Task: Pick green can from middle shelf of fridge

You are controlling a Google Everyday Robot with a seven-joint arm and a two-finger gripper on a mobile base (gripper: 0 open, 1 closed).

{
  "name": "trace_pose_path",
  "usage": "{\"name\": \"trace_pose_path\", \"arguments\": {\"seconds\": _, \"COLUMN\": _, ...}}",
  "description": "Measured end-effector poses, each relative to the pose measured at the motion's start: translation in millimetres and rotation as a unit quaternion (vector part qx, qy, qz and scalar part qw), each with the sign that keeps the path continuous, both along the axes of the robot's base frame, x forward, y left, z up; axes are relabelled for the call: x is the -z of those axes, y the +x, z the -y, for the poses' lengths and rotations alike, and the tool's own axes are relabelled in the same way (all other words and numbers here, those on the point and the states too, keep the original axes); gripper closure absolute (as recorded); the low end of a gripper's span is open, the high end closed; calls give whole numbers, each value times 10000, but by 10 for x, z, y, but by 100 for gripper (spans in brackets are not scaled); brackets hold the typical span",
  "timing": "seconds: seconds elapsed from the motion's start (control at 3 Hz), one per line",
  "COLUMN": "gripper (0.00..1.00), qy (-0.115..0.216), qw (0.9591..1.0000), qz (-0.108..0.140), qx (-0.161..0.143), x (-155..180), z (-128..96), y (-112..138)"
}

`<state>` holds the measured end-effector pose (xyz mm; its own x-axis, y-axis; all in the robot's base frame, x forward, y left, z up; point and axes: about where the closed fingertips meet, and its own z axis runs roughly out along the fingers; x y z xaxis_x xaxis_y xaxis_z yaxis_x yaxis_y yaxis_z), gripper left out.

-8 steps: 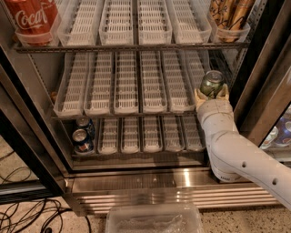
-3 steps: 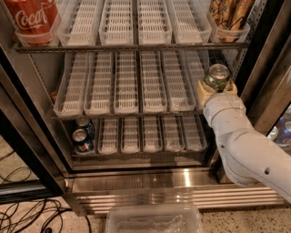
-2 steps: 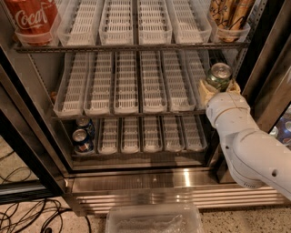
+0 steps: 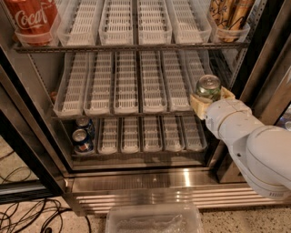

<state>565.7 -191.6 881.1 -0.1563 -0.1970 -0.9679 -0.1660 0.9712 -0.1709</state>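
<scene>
Inside the tall steel-framed drinks fridge (image 4: 150, 182) with its door open, the middle shelf (image 4: 122, 82), a dark wire rack carrying long white slotted plastic trays, is showing in the centre. Above the left end of the middle shelf, a big red Coca-Cola can (image 4: 32, 18) is standing in a clear tray. Below the left end of the middle shelf, two blue drink cans (image 4: 82, 139) are standing one behind the other. Far below the middle shelf, in front of it on the speckled floor, black cables (image 4: 27, 216) are lying at the left and a clear plastic container (image 4: 154, 220) is lying under the centre. At the right front corner of the middle shelf, a small green can (image 4: 208, 87) of metal with a silver lid is standing upright, and I cannot tell if it is touching the tray. The white arm's gripper (image 4: 211, 98) is reaching to this same corner from the lower right, and its cream fingers (image 4: 198, 105) are clamping the green can from both sides. Above the right end of the middle shelf, tan and gold cans (image 4: 229, 13) are standing in a clear tray.
</scene>
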Motion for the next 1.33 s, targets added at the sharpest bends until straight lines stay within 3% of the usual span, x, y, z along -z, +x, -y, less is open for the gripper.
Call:
{"name": "trace_pose_path", "arguments": {"seconds": 0.33, "gripper": 100, "qy": -209, "qw": 9948, "qz": -631, "qx": -772, "x": 207, "z": -538, "y": -224}}
{"name": "trace_pose_path", "arguments": {"seconds": 0.67, "gripper": 100, "qy": -216, "qw": 9888, "qz": -869, "qx": -1196, "x": 299, "z": -717, "y": -298}}
{"name": "trace_pose_path", "arguments": {"seconds": 1.0, "gripper": 100, "qy": -216, "qw": 9887, "qz": -869, "qx": -1198, "x": 299, "z": -718, "y": -298}}
{"name": "trace_pose_path", "arguments": {"seconds": 1.33, "gripper": 100, "qy": -175, "qw": 9823, "qz": -983, "qx": -1584, "x": 392, "z": -948, "y": -361}}
